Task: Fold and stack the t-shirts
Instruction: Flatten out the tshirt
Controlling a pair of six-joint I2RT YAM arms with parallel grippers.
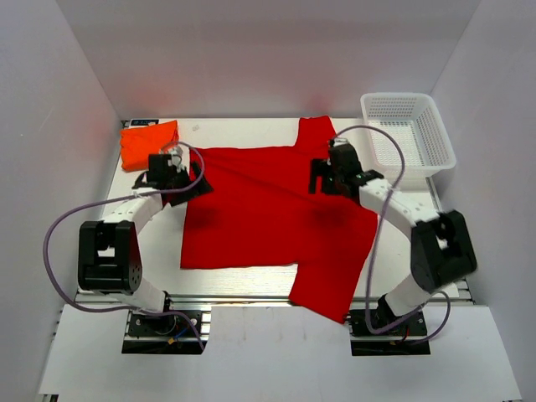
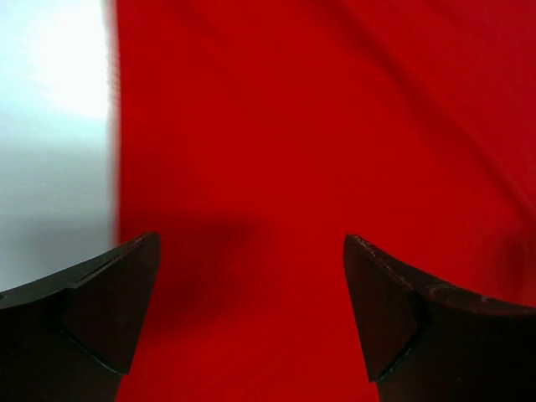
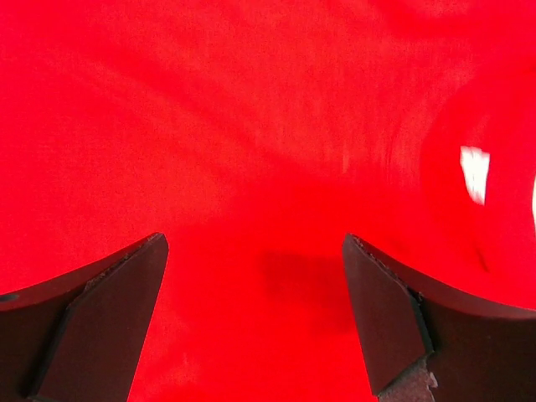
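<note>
So this looks roughly halfway, judging by how things lie. The orange t-shirt [image 1: 148, 142] is already a compact folded bundle, parked in the far left corner of the worktop [image 1: 243, 128], so I'd call that one done. The red t-shirt [image 1: 268, 209] is the job that's left. It lies opened out flat across the middle of the worktop, turned sideways. One sleeve points at the far edge and the other droops over the near edge by the right arm's base. There's a long diagonal crease running from its far left corner, but I don't see any proper fold in it yet. My guess is it needs the sleeves tucked in and the body folded, then it has to go on top of the orange one (or the other way round), since the two are well apart right now. The left pincer [image 2: 251, 239] is spread wide with nothing in it, hovering low over the red shirt's left edge, with bare worktop showing just beside the cloth. The right pincer [image 3: 254, 239] is also spread and empty, over the right part of the same shirt, and its camera sees red fabric with small white patches at the right. The white mesh basket [image 1: 437, 134] sits off in the far right corner, not touching either shirt. As for brands or writing, I can't find any. Both shirts look plain, and I see no tag, print or label on the basket or the arms that's readable at this size.
</note>
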